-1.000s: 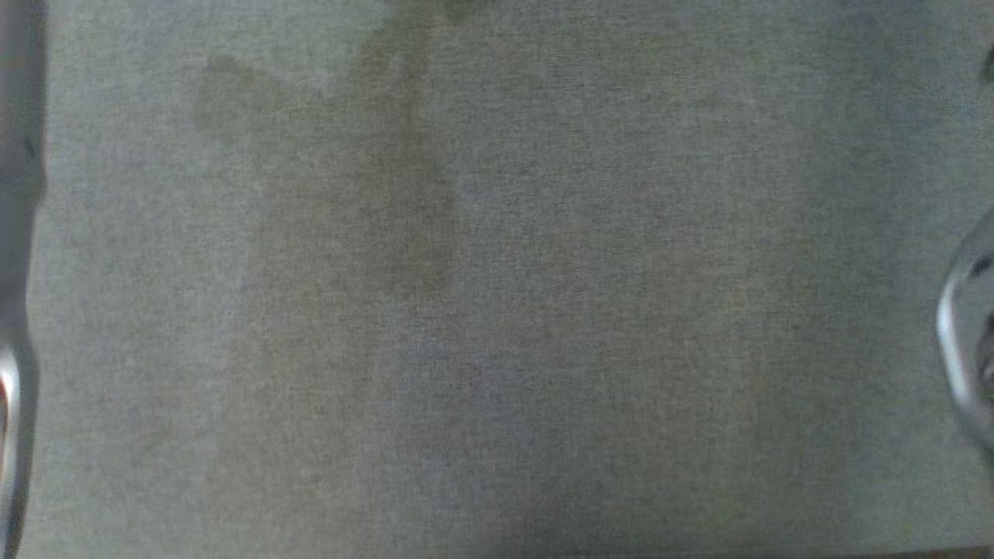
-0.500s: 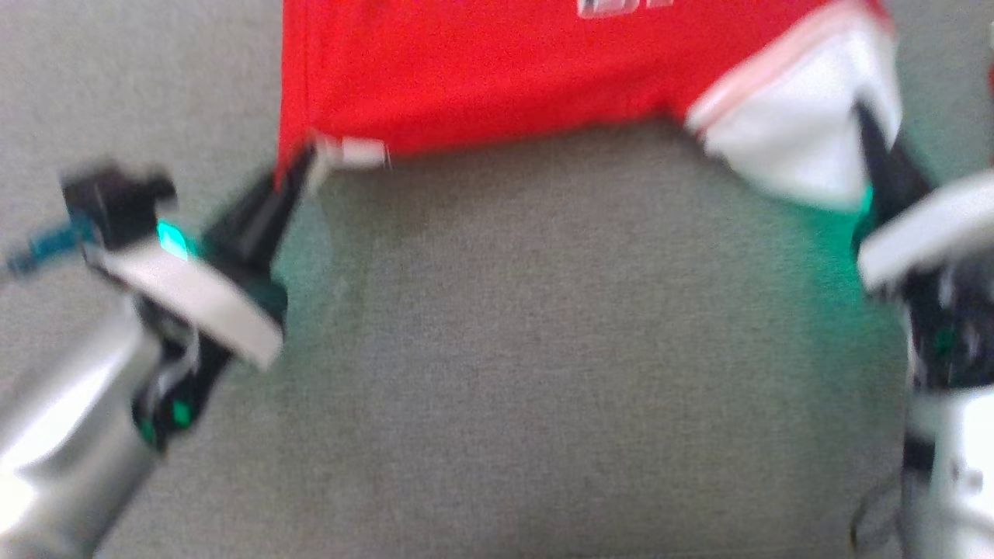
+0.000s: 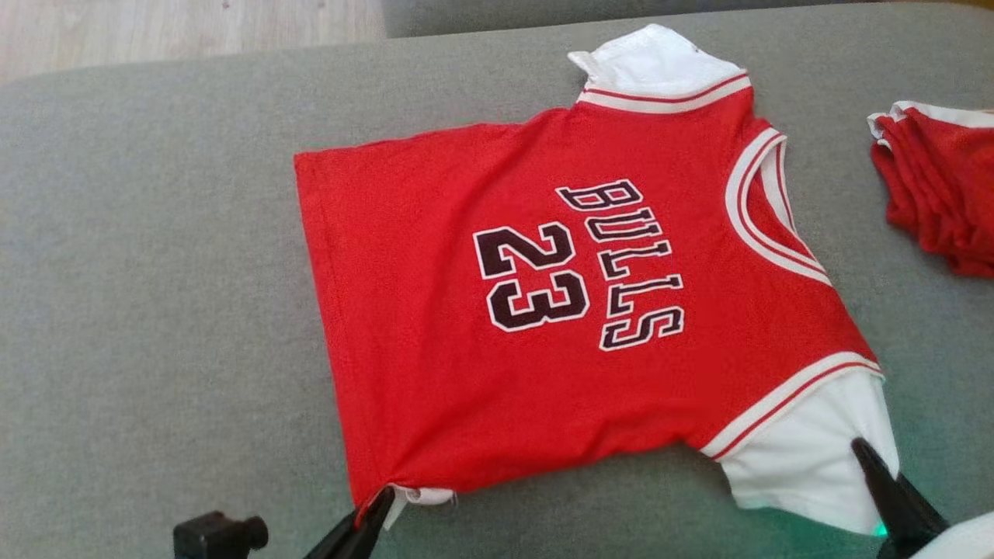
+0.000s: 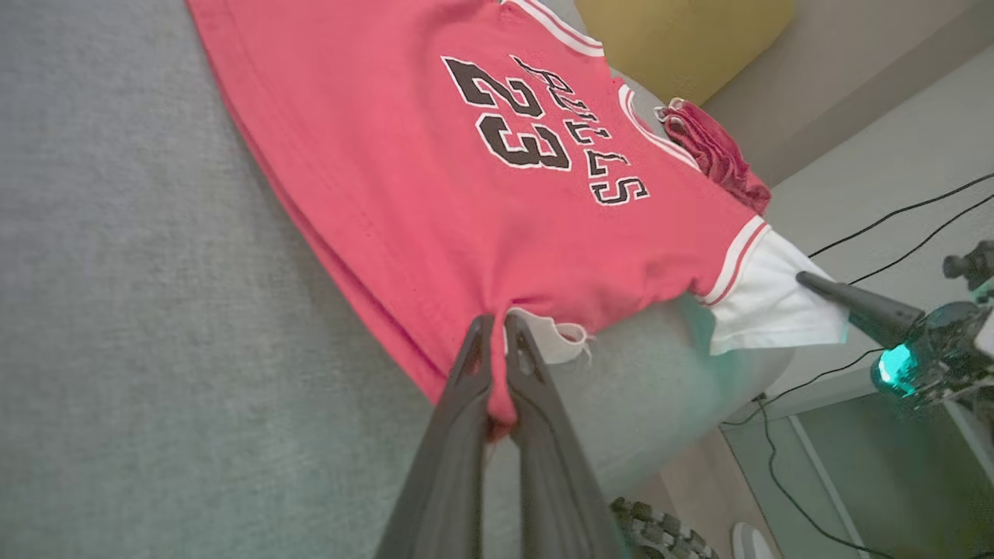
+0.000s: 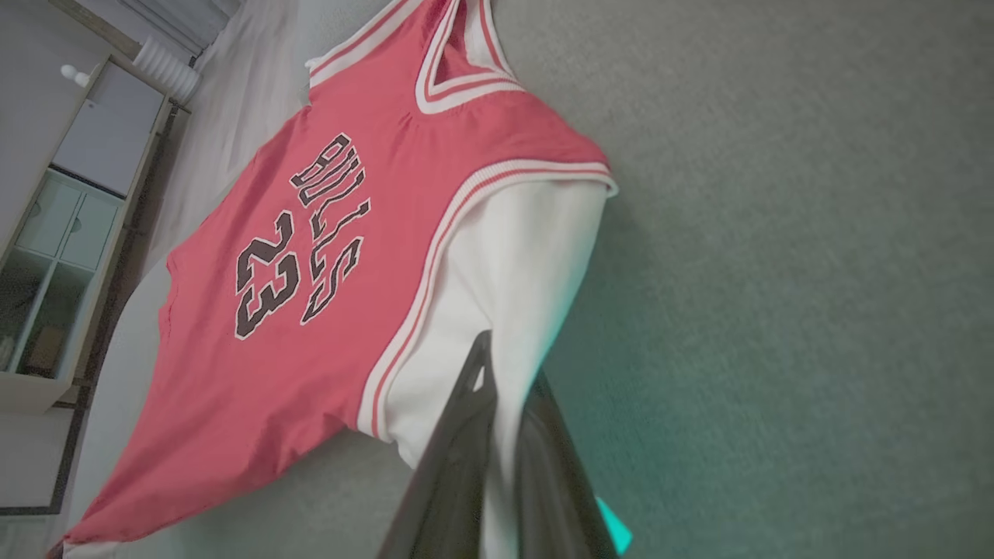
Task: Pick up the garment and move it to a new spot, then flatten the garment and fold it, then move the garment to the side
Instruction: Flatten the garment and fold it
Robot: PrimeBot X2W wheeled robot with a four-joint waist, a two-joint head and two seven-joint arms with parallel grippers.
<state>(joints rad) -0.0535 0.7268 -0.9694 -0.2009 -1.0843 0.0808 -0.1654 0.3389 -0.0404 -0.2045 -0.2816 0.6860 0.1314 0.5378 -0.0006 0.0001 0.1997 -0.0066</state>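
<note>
Your left gripper (image 3: 379, 501) is clamped on the hem corner (image 3: 371, 480) of the garment (image 3: 481, 326), which lies print-up on the grey cushion (image 3: 140, 310). Your right gripper (image 3: 863, 454) pinches the white sleeve (image 3: 808, 458), probably to stretch the near edge flat.

The jersey (image 3: 435, 310) is matt red knit cloth with white cloth sleeves. The upholstery (image 3: 155, 310) is coarse grey woven fabric. The floor (image 3: 194, 31) looks pale wood.
</note>
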